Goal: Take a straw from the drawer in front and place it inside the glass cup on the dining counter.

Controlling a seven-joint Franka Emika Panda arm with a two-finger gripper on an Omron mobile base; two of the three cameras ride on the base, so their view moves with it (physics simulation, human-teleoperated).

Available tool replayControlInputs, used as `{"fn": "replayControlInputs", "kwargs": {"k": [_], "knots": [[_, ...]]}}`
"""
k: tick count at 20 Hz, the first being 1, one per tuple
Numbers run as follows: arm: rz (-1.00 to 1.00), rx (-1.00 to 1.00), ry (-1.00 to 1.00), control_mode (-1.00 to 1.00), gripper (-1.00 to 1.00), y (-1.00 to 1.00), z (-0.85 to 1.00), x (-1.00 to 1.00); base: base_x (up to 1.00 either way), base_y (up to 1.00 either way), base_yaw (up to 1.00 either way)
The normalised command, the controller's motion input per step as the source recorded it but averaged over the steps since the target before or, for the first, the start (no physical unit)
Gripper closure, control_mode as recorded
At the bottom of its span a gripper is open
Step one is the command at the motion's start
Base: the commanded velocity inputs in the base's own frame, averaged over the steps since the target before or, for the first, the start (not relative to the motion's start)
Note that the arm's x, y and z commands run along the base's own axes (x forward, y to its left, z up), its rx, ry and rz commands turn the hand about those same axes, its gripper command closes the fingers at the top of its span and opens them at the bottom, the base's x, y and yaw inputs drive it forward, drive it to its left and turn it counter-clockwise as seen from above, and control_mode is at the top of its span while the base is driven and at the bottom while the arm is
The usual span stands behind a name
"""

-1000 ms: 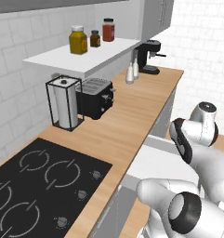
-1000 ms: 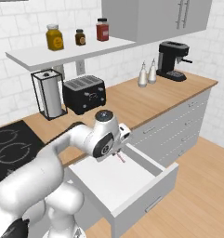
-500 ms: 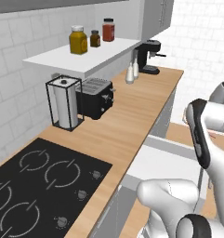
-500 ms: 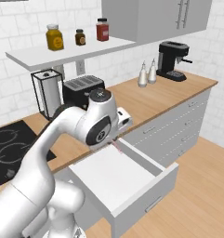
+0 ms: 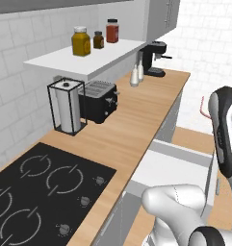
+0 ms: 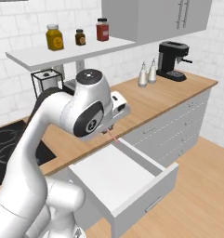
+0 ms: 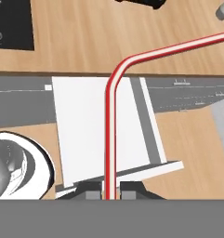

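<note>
Straw [image 7: 109, 125] is out of the drawer [image 6: 114, 179], pinched in your end effector [image 7: 109, 189] and lifted above it. Pick looks done; you've yet to carry it to the glass cup.

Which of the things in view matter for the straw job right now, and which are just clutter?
Job:
straw, held in the shut pincer
drawer, open

Clutter:
toaster
coffee machine
paper towel holder
jars on the shelf
hob
</note>
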Motion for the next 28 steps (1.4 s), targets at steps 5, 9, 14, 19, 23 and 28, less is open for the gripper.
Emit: {"fn": "replayControlInputs", "kwargs": {"k": [5,9,14,19,23,28], "knots": [[0.0,-0.07,-0.01,-1.0,1.0,0.19,0.09,-0.07,0.0,0.0,0.0],[0.05,-0.08,-0.01,-1.0,1.0,0.25,0.0,-0.02,0.0,0.0,0.0],[0.01,-0.07,-0.05,1.0,1.0,0.16,0.0,-0.15,-0.52,0.26,0.0],[0.0,0.0,0.0,1.0,1.0,0.0,0.0,0.0,-1.0,0.48,-0.01],[0.0,0.0,0.0,1.0,1.0,0.0,0.0,0.0,-1.0,0.35,-0.17],[0.0,0.0,0.0,1.0,1.0,0.0,0.0,0.0,-0.93,0.13,-0.45]]}}
